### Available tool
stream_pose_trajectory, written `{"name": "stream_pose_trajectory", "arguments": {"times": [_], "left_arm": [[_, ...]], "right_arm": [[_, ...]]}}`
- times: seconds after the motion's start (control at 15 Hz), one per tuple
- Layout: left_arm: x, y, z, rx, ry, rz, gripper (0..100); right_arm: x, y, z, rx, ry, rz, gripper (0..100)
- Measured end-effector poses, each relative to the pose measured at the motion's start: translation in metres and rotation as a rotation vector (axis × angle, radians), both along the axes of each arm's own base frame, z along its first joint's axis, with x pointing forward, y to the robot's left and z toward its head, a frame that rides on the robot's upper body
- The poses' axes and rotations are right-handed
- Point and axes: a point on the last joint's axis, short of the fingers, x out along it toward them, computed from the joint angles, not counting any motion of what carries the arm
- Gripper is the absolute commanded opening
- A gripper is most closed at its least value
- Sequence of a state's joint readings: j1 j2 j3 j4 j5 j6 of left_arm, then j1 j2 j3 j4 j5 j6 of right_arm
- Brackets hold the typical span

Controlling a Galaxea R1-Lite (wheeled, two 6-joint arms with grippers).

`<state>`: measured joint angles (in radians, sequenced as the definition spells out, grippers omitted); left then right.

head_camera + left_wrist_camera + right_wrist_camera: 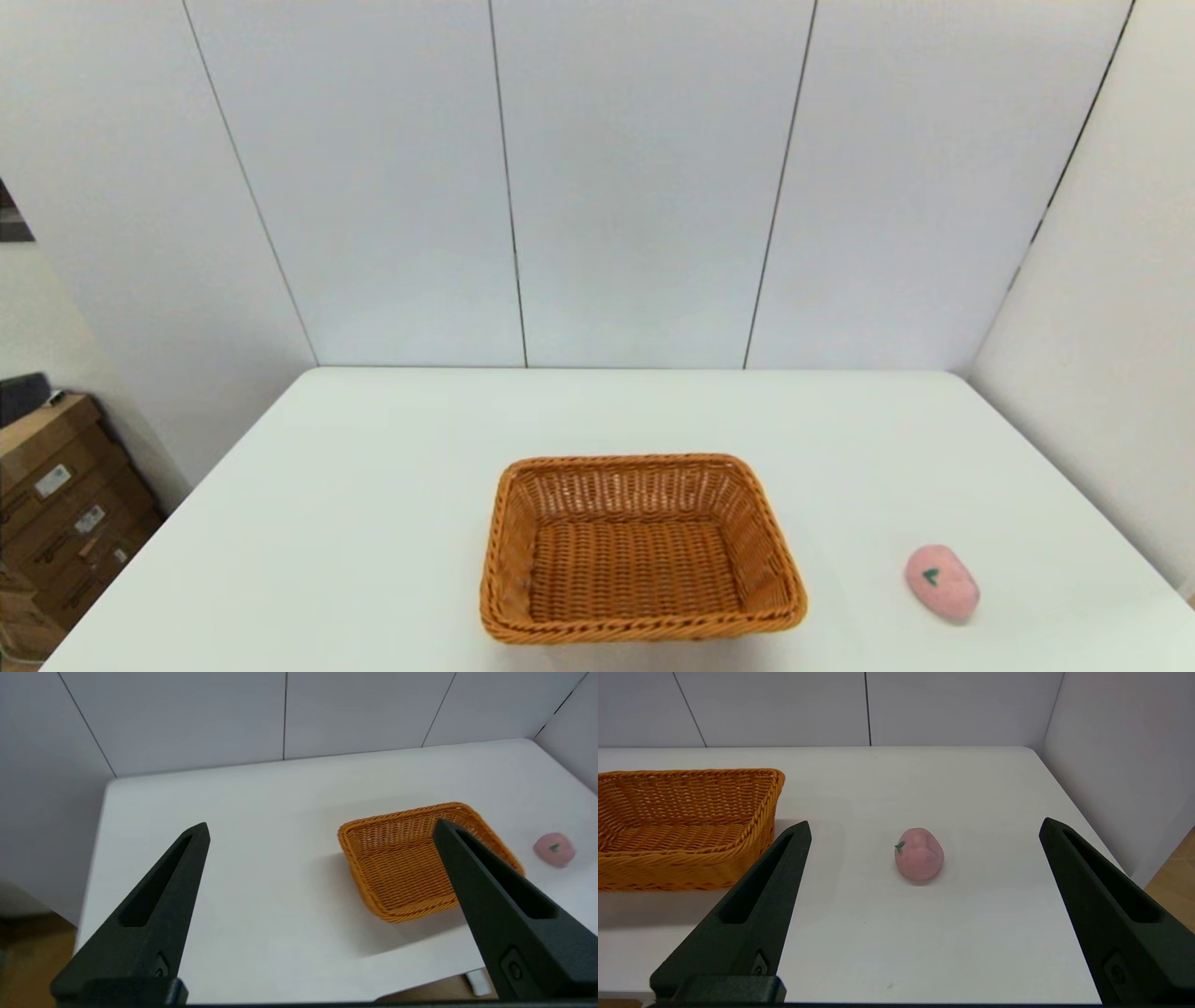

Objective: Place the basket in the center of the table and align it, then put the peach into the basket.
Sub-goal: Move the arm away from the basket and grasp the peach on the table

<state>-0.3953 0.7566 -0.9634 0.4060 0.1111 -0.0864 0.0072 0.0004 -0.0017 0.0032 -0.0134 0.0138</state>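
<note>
One basket (pixel 642 551), one peach (pixel 941 582)

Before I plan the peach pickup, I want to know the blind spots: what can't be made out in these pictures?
- Head view: neither arm shows, so the grippers' places over the table are unknown.
- Left wrist view: the left gripper, open, has one finger covering the wicker basket's near corner.
- Right wrist view: the picture edge cuts off the basket's far end; the right gripper is open.
- The peach's underside is hidden.

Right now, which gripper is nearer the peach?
Right. The right gripper is open, facing the peach with only bare table between. The left gripper, also open, sits beyond the basket, which lies between it and the peach.
</note>
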Motion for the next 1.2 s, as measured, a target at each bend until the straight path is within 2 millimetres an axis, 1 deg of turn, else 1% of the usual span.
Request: {"name": "stream_pose_trajectory", "arguments": {"times": [0.13,0.33,0.53,0.73,1.0,1.2], "left_arm": [[-0.022,0.010,-0.007,0.047,-0.070,0.017,100],[-0.049,0.018,-0.013,0.042,-0.144,0.140,100],[-0.072,0.018,-0.033,0.042,-0.160,0.205,100],[-0.083,0.016,-0.062,0.045,-0.148,0.236,100],[-0.090,0.012,-0.101,0.045,-0.134,0.204,100],[-0.092,0.012,-0.131,0.042,-0.137,0.192,100]], "right_arm": [[0.000,0.000,0.000,0.000,0.000,0.000,100],[0.000,0.000,0.000,0.000,0.000,0.000,100],[0.000,0.000,0.000,-0.001,0.000,0.000,100],[0.000,0.000,0.000,-0.001,0.000,0.000,100],[0.000,0.000,0.000,-0.002,0.000,0.000,100],[0.000,0.000,0.000,-0.002,0.000,0.000,100]]}}
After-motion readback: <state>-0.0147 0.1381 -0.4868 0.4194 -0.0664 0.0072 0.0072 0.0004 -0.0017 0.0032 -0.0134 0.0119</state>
